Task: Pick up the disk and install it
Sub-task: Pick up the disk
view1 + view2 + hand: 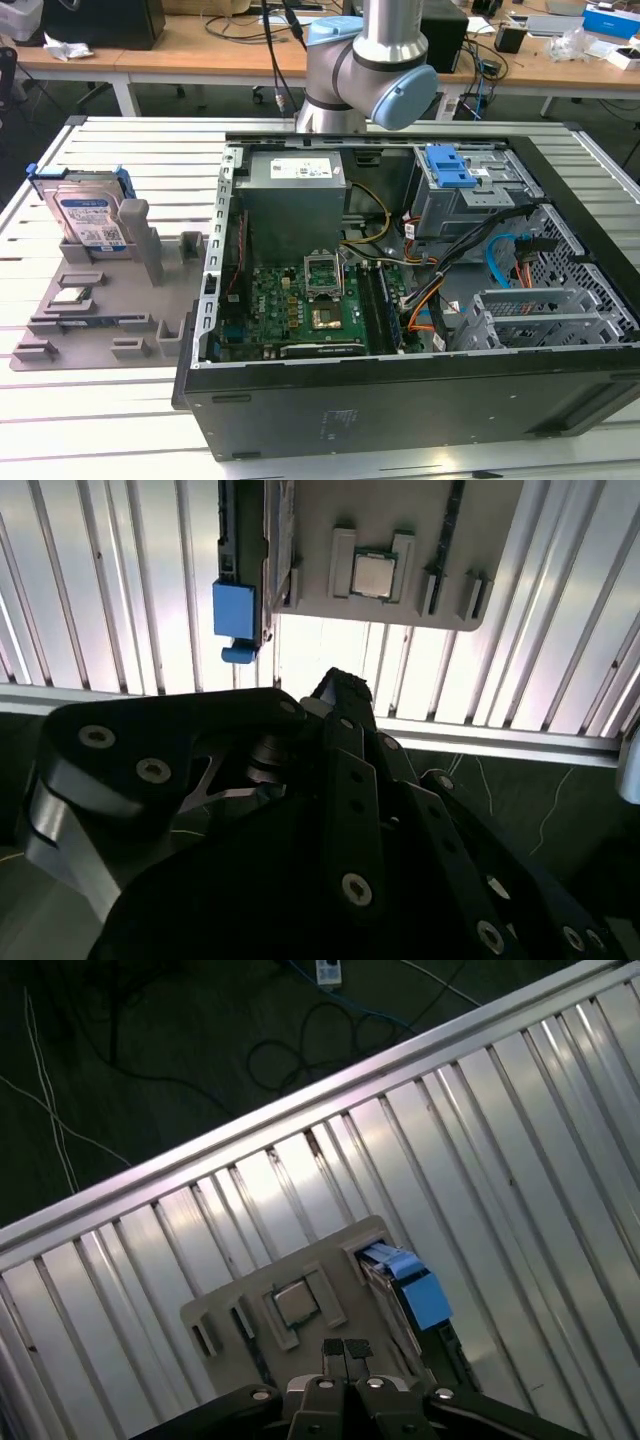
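Observation:
The disk, a silver hard drive in a blue carrier frame, stands on edge in a slot of the grey holder plate, at the exterior view's left. In both wrist views the disk is seen from high above, edge on, with its blue frame showing. My gripper hangs well above the plate, beside the disk and apart from it. Its two fingertips are pressed together with nothing between them. In the second wrist view the dark gripper body covers the near part of the scene.
A small square silver chip lies on the holder plate. The open computer case stands at the exterior view's right, with a blue latch on its grey cage. The ribbed metal table ends near the plate, with cables on the floor beyond.

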`<state>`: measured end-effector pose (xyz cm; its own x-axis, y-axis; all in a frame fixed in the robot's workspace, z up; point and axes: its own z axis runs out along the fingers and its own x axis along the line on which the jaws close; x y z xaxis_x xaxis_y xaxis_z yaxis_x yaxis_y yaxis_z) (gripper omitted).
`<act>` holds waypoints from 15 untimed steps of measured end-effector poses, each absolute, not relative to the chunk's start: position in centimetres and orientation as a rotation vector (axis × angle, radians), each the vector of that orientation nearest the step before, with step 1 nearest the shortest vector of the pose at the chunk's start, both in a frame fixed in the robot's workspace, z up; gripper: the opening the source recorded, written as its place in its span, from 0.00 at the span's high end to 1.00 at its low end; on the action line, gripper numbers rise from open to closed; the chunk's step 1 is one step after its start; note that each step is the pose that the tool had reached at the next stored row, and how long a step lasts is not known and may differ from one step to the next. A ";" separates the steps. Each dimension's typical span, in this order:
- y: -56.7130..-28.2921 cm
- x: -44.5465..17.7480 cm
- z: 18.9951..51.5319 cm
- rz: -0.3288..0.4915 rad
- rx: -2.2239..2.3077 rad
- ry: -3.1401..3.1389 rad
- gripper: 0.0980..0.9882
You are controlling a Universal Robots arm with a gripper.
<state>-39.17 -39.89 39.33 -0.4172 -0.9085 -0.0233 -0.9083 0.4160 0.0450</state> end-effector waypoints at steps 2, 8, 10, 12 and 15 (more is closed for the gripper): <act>-39.9 -39.2 39.3 -0.079 1.726 -2.618 0.99; -39.9 -39.2 39.3 -0.079 1.816 -2.554 0.99; -39.9 -39.2 39.3 -0.079 1.841 -2.535 0.99; -39.9 -39.2 39.3 -0.078 1.896 -2.493 0.99; -39.9 -39.2 39.3 -0.078 1.951 -2.449 0.99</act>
<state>-39.17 -39.89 39.32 -0.2239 -0.9743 -0.0233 -0.9738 0.2227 0.0450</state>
